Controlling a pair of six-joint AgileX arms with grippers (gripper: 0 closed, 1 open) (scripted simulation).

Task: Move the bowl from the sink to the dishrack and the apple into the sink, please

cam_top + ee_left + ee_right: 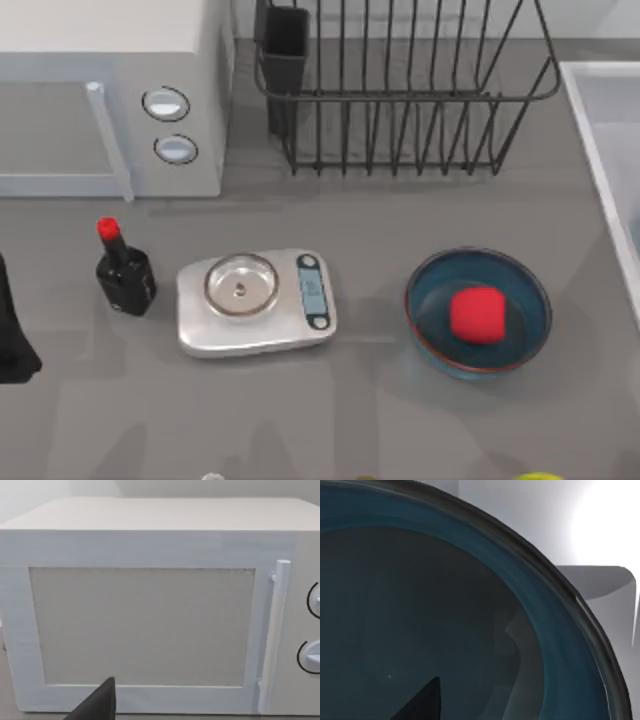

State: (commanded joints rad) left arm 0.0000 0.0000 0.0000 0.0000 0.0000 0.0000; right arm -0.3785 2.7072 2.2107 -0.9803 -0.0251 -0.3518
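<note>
A teal-blue bowl (445, 605) with a dark rim sits very close under my right gripper in the right wrist view, and one dark fingertip (422, 702) shows over its inside. Pale walls of the sink (600, 587) lie behind it. From above, the sink (598, 110) runs along the table's right edge. A second alike bowl (478, 312) stands on the table near the front right with the red apple (477, 315) inside it. The black wire dishrack (400, 90) stands at the back with nothing in it. My left arm (12, 335) is parked at the table's left edge.
A white microwave (110, 95) fills the back left, and the left wrist view faces its door (142, 625). On the table stand a dark bottle (124, 270) with a red cap and a silver scale (255, 300). A yellow-green object (538, 477) peeks at the front edge.
</note>
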